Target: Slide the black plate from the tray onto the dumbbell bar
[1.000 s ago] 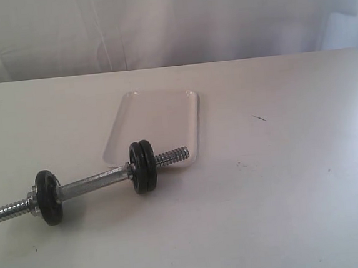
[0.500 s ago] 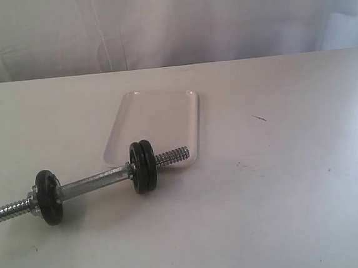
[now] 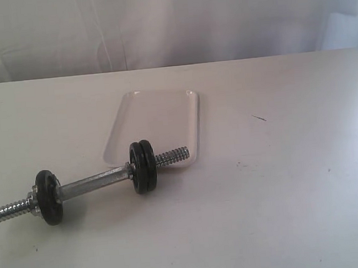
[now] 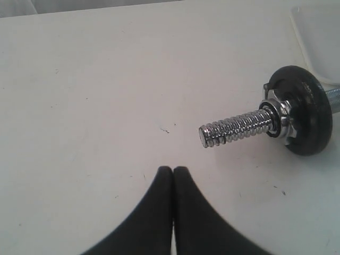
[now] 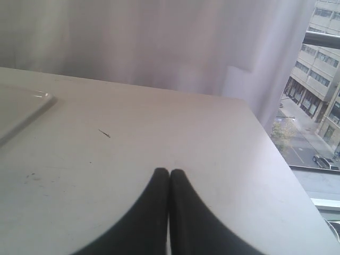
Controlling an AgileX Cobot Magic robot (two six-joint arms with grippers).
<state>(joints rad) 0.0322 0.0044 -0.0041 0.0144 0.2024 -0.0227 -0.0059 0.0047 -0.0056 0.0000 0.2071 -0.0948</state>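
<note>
The chrome dumbbell bar (image 3: 92,181) lies on the table in front of the white tray (image 3: 156,120). Two black plates (image 3: 142,167) stand side by side on the bar near its right threaded end (image 3: 173,155), which lies over the tray's front rim. A third black disc (image 3: 48,197) sits near the bar's left end. No disc shows in the tray. In the left wrist view the threaded bar end (image 4: 236,129) and a black disc (image 4: 303,118) lie beyond my left gripper (image 4: 173,170), which is shut and holds nothing. My right gripper (image 5: 169,172) is shut over bare table, holding nothing.
A small dark mark (image 3: 259,118) lies on the table right of the tray. The table's right edge (image 5: 281,159) runs beside a window onto a street. A white curtain (image 3: 169,22) hangs behind the table. Neither arm shows in the exterior view.
</note>
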